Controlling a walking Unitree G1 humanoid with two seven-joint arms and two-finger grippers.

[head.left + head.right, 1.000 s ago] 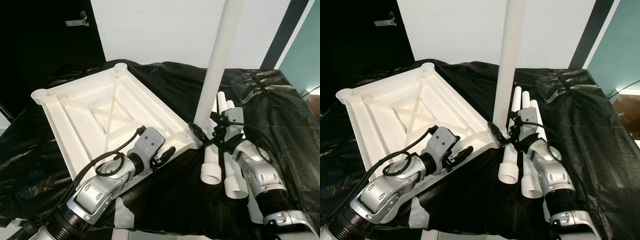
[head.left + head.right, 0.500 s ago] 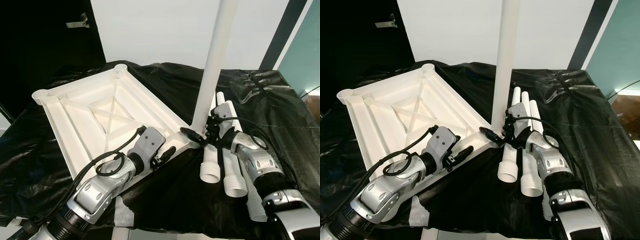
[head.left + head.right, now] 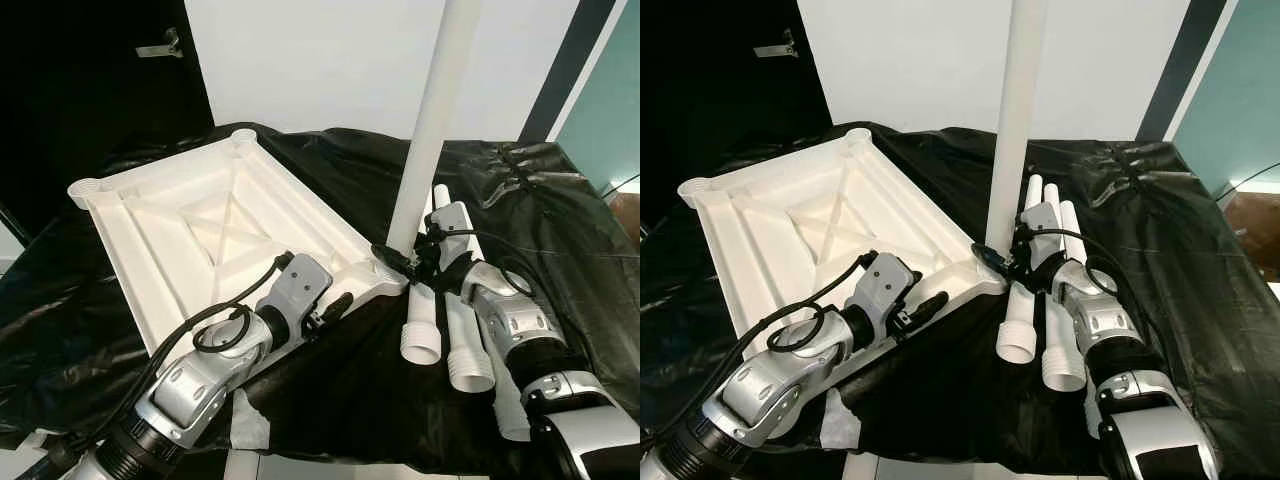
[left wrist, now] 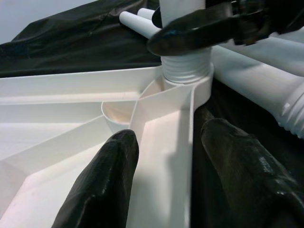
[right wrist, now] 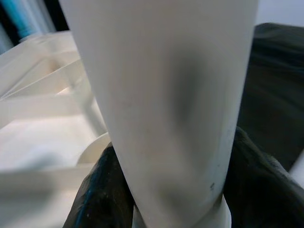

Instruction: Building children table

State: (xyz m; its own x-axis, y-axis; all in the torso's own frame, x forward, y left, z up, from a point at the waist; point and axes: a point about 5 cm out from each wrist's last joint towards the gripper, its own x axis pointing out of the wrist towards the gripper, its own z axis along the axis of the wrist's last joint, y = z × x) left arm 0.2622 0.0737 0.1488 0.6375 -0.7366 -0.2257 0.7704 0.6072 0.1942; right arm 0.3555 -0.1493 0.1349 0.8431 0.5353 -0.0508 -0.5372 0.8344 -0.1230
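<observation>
Right gripper [image 3: 400, 262] clamps upright leg [image 3: 428, 130] at corner socket of upturned tabletop [image 3: 180, 240]; leg's top cut off. Left wrist view shows thread, left gripper [image 4: 166, 185] open astride tabletop rim.

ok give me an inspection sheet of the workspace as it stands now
surface: table under crinkled black plastic sheet.
job's things: white tabletop lies underside up; one white leg stands upright in its near right corner socket, thread still showing; three spare legs lie beside it on the sheet.
clutter: piece of white paper at the near edge.
grippers: right gripper shut on the leg's base; left gripper open, fingers either side of the tabletop's rim.
cables: black cables looped on both forearms.
surroundings: white wall, dark door with handle, teal panel.
</observation>
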